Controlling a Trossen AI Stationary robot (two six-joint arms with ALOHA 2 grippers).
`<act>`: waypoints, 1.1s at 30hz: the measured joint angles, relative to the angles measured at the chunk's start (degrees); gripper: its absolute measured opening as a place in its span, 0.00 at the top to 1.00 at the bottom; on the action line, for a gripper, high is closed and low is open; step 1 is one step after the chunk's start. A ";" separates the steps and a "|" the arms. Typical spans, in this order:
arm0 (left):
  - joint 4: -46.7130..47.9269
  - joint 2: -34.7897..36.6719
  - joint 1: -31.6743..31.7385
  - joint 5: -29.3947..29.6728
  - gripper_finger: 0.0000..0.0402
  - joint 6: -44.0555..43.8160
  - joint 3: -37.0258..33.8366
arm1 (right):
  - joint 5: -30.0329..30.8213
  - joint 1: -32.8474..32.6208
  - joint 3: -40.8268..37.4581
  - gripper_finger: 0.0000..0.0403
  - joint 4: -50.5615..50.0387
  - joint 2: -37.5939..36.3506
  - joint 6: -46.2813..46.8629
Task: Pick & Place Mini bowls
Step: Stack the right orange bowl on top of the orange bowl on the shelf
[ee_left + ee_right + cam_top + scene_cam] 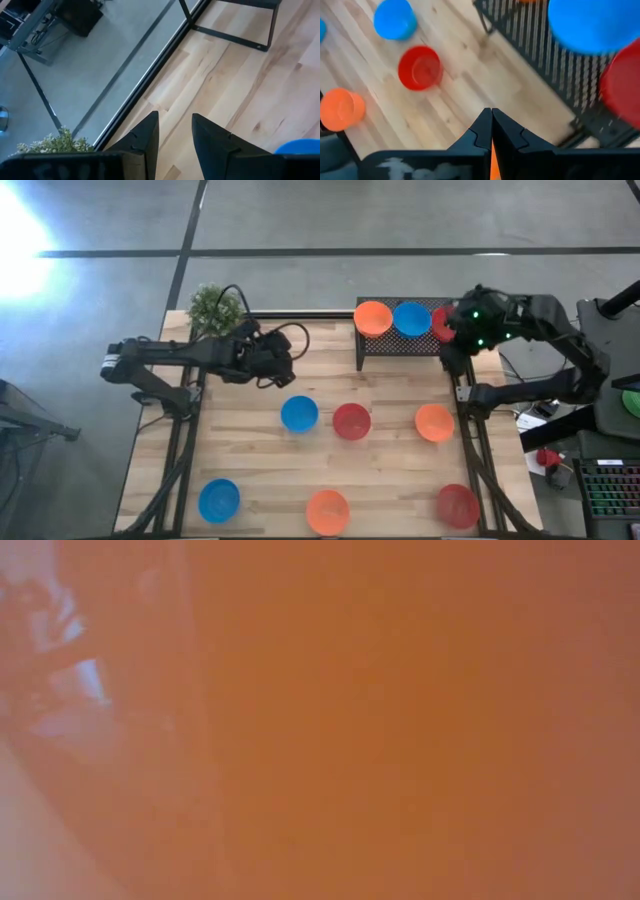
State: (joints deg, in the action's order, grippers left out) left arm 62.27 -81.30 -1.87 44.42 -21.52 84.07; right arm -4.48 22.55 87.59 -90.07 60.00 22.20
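On the wooden worktop [390, 440] the mini bowls are spread in two groups. Three sit on the black wire rack [400, 340] at the far edge: an orange bowl [373, 318], a blue bowl [411, 318] touching it, and a red bowl [442, 323] at the rack's right end, partly hidden under the right arm. The other six lie loose on the wood: a blue one [299, 414] and a red one [352, 421] near the middle, just beside each other, an orange one [434, 422] toward the right rail, and along the near edge a blue one [219, 500], an orange one [327, 512] and a red one [457, 506], well apart. The right gripper [491, 125] hangs over the right end of the rack by the red bowl there, its two dark fingers pressed together tip to tip with nothing between them. The left gripper [175, 132] is over bare wood at the far left part of the worktop, near the small green plant [216, 308], its fingers standing apart and holding nothing; a blue rim shows at the edge of its wrist view. The low view is filled by a blurred orange surface and tells nothing more.
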 joint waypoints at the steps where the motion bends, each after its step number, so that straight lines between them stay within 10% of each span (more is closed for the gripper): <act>1: 0.04 0.13 0.00 0.01 0.71 0.00 0.00 | -0.02 -0.28 -1.67 0.98 -0.03 -0.59 0.95; 14: 0.53 1.62 0.35 -0.01 0.71 -1.58 0.00 | -10.59 -0.78 -20.46 0.98 0.28 -4.70 7.72; 33: 0.55 1.79 0.42 0.18 0.71 -3.75 0.00 | -10.71 -5.93 -33.50 0.98 4.82 -9.58 14.14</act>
State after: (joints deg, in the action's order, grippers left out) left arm 62.83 -79.50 -1.45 44.60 -25.27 84.07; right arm -15.18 16.62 54.09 -85.25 50.42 36.34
